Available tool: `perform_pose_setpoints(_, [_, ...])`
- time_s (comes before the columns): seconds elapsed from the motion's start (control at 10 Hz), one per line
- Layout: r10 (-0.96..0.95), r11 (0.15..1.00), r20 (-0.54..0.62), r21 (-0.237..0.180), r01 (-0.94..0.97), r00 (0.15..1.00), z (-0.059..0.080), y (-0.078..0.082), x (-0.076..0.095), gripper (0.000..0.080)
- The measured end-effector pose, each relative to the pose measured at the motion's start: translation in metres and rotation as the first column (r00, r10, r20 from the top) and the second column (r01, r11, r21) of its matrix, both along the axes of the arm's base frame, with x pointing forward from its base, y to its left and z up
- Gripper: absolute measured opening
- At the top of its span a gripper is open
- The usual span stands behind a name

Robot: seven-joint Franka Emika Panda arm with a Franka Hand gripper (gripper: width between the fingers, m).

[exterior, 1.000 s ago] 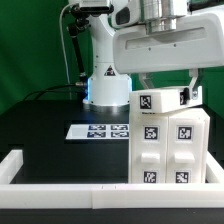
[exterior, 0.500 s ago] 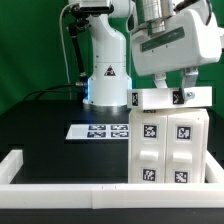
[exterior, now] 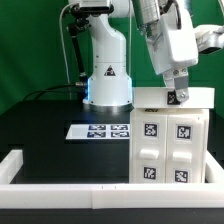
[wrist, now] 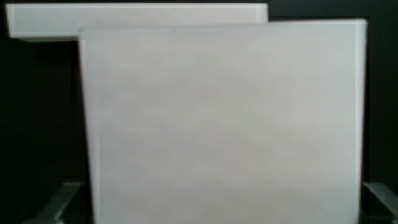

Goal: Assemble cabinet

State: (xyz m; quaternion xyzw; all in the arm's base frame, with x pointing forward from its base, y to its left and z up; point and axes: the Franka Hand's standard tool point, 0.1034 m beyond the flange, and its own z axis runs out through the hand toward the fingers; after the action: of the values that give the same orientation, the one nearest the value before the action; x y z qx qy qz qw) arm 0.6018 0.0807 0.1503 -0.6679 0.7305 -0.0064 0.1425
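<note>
Exterior view: your cabinet body [exterior: 170, 150] stands upright on the black table [exterior: 40, 130], at the exterior view's right, close behind the low white rim [exterior: 60, 172]. Its front carries square black-and-white tags in two columns.

A flat white panel [exterior: 150, 98] lies across the top of the body, level, its ends roughly in line with the body's sides.

The gripper [exterior: 178, 96] comes down onto that panel from above, with the hand tilted. You can make out one light grey finger here, its tip overlapping the panel's front edge toward the exterior view's right.

Wrist view: the panel fills most of the picture as a plain white face. The two fingers [wrist: 64, 203] are spread wide, one at each long side of the panel. The gripper is clamped on the panel.

Beyond the panel's far end a second white edge [wrist: 134, 22] shows, offset sideways. What it belongs to is unclear.

The marker board [exterior: 98, 131] lies flat on the table in front of the arm's base [exterior: 106, 80], just beside the cabinet body on the exterior view's left and well apart from the gripper.
</note>
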Motion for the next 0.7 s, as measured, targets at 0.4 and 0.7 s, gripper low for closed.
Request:
perform_pose_setpoints(0.4, [-0.212,0.975,-0.050,0.065,0.215,0.976,-0.0001,0.0067,-0.0010,0.0564])
perform_pose_setpoints(0.7, [-0.178,0.981,-0.032,0.070,0.180,0.983,0.0075,0.0082,-0.0003,0.0746])
